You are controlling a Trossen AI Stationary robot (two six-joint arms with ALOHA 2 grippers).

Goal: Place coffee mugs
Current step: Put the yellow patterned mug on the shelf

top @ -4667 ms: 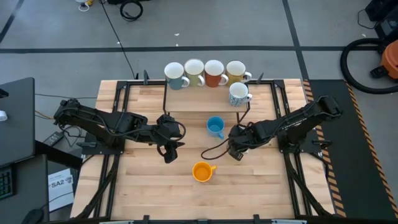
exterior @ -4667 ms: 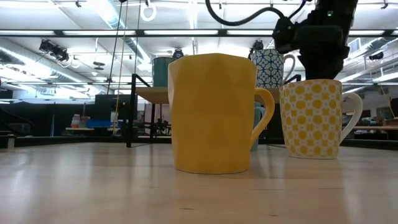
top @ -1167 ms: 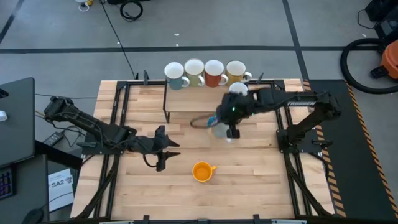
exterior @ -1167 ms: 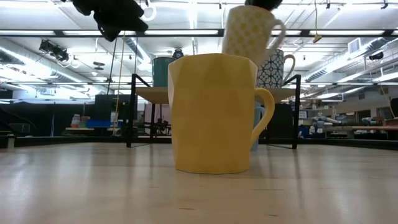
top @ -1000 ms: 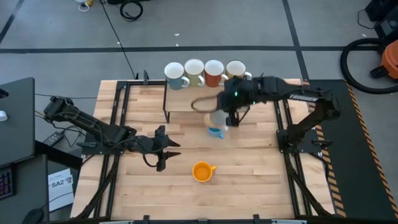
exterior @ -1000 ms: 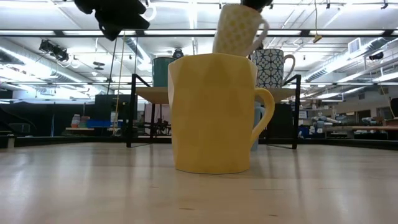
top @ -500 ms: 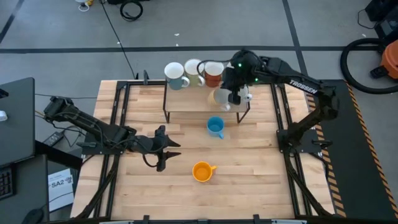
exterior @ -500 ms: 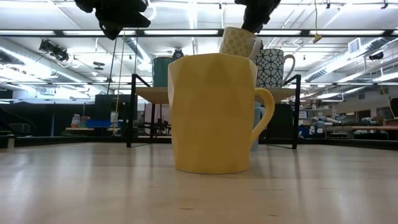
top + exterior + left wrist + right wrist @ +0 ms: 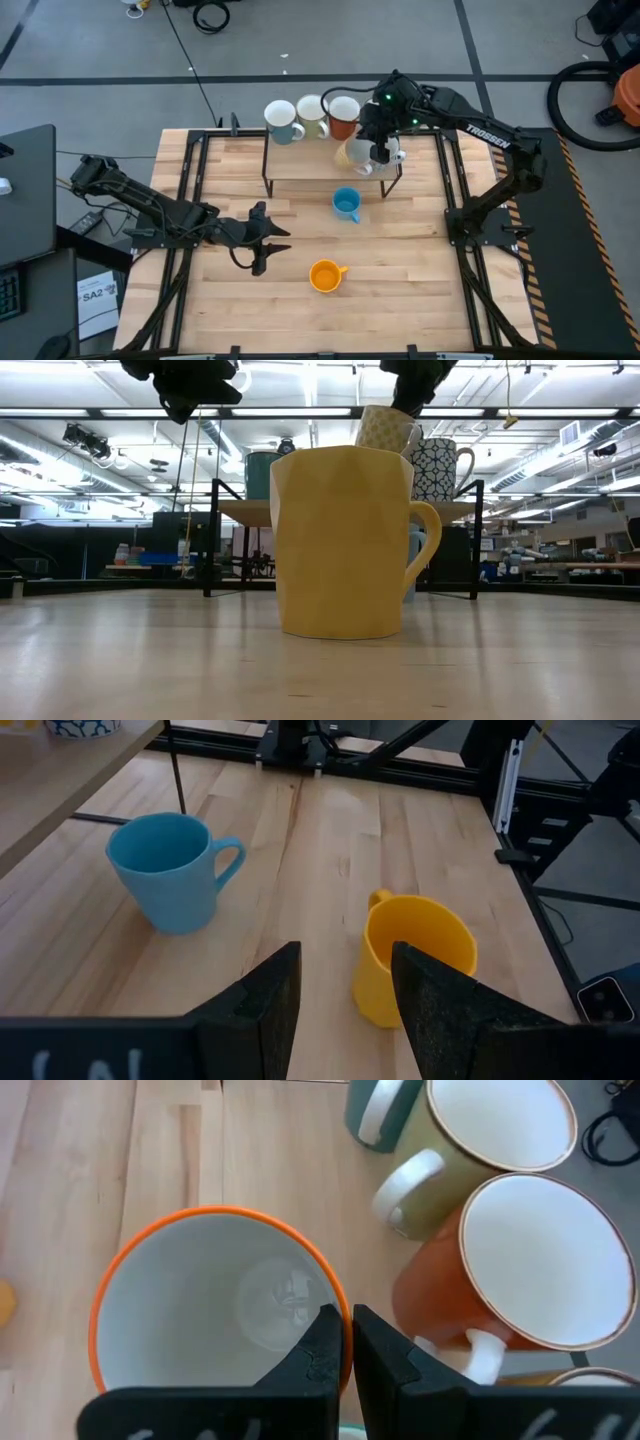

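My right gripper (image 9: 372, 156) hangs over the raised wooden shelf (image 9: 300, 160) at the table's far side, shut on a yellow-dotted coffee mug (image 9: 386, 428) with an orange rim. Beside it on the shelf stand a teal-and-white mug (image 9: 283, 119), a cream mug (image 9: 312, 114) and a red-orange mug (image 9: 343, 115). A blue mug (image 9: 346, 203) and a yellow mug (image 9: 325, 275) stand on their bases on the table. My left gripper (image 9: 345, 1010) hovers open to the left of the yellow mug (image 9: 415, 960), with nothing between its fingers. My right gripper holds the dotted mug by its orange rim (image 9: 330, 1285), one finger inside the cup and one outside. The fingers slant down from above. The mug tilts below them over the shelf. The yellow mug in front hides its base, so whether it rests on the shelf cannot be told.
A white mug with a blue pattern (image 9: 440, 468) stands on the shelf close to the held mug. Dark metal rails (image 9: 190, 190) run along the table's left and right sides. Bare wood lies at the near part of the table (image 9: 400, 300).
My right gripper has carried the dotted mug from above the blue mug toward the table's far edge, over the shelf next to the red-orange mug, and has rolled a little. The mug stays tilted in its hold. In the last half second it has barely moved.
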